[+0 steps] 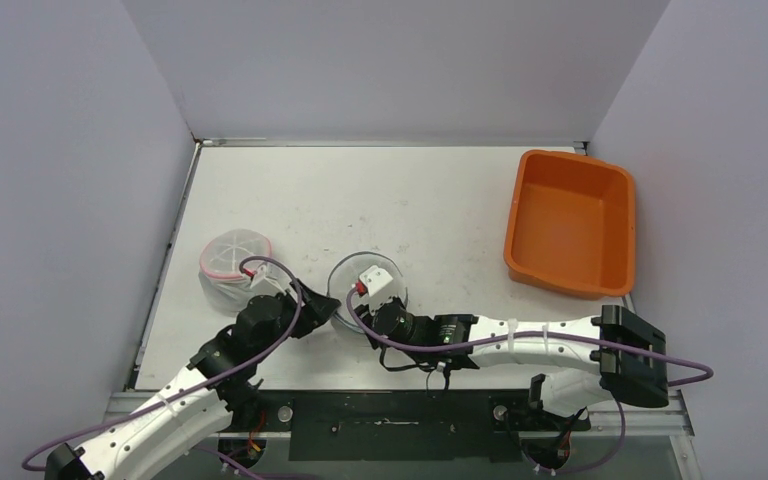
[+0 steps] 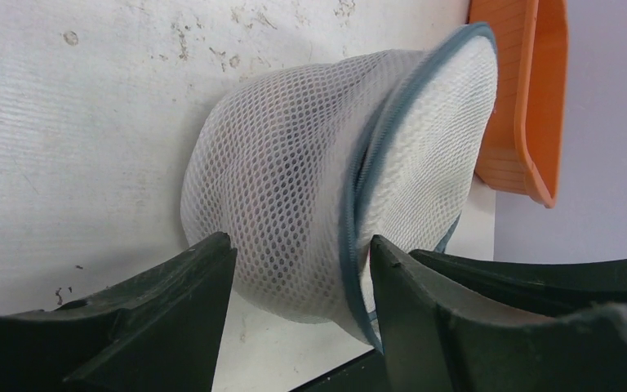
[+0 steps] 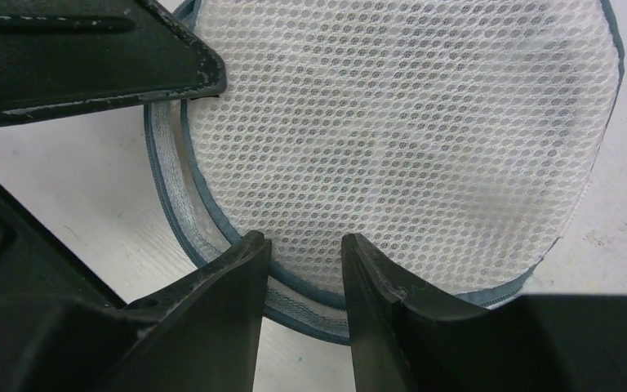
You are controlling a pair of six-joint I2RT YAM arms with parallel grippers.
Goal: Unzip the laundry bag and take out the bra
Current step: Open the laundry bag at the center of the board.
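Black left fingers [image 2: 171, 318] stand apart astride the round white mesh laundry bag [image 2: 286, 188], lower centre of the top view on the bench [image 1: 410, 200]. Right fingers [image 3: 220, 310] sit narrowly apart over its grey zip rim [image 3: 307, 292]. I judge unzipping barely begun; no bra shows. Only the top view shows the pink-rimmed mesh bag [image 1: 235, 255] at left.

An orange tub [image 1: 570, 225] sits far right on the white table [image 1: 380, 200], a pink-rimmed, seemingly mesh pouch [image 1: 232, 262] left.

The top view looks down from high behind onto the whole tabletop [image 1: 380, 200]. Both wrist views press close on the laundry bag [image 2: 294, 180].
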